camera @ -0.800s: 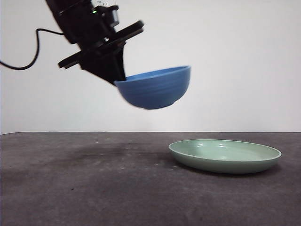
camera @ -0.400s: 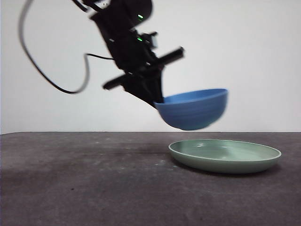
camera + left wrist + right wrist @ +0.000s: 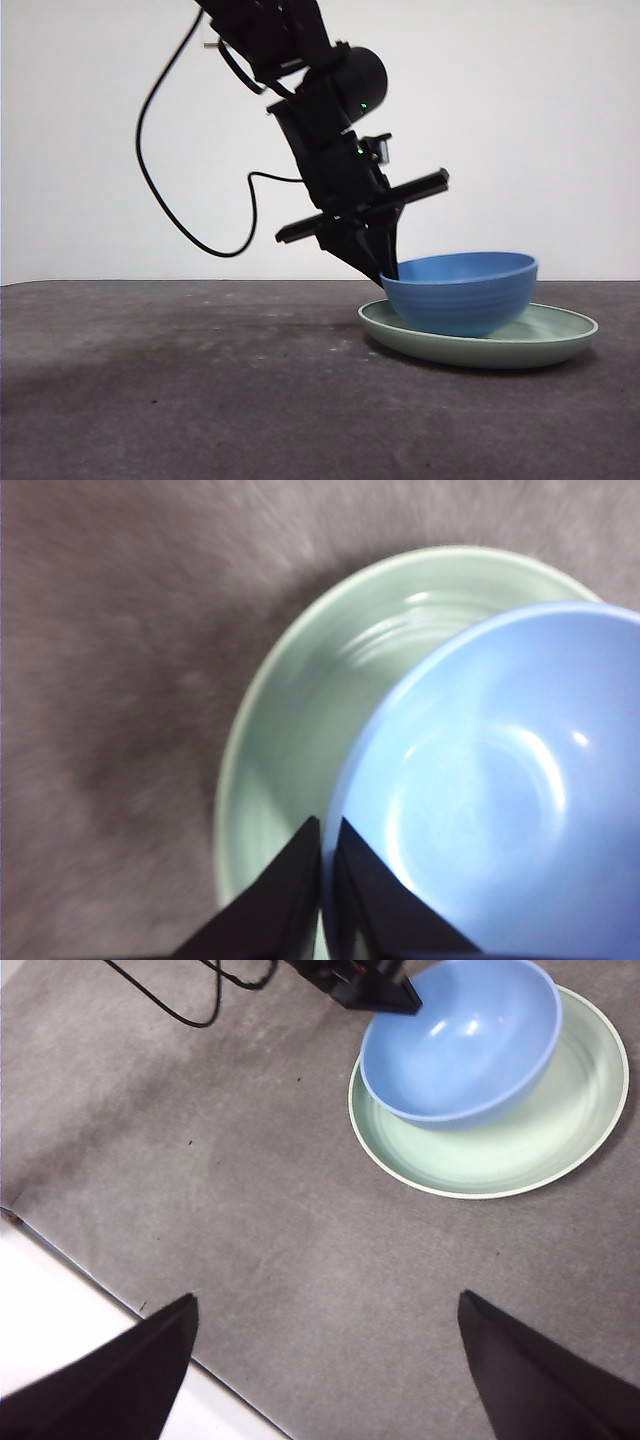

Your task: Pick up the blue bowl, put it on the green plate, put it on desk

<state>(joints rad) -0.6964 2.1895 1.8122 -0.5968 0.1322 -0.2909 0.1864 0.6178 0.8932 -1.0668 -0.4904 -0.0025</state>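
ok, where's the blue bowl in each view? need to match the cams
Front view: blue bowl right of centre, on the green plate, left end effector pinching its rim.
Left wrist view: bowl fills the right side, rim between the jaws.
Right wrist view: bowl at top right, far from the open right end effector.
Shared landmark: the green plate under it.

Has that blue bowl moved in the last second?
Yes. The blue bowl, pinched by the left end effector, has dropped and travelled rightward; it was up left of the green plate and now sits in it.

Low front view, two wrist views
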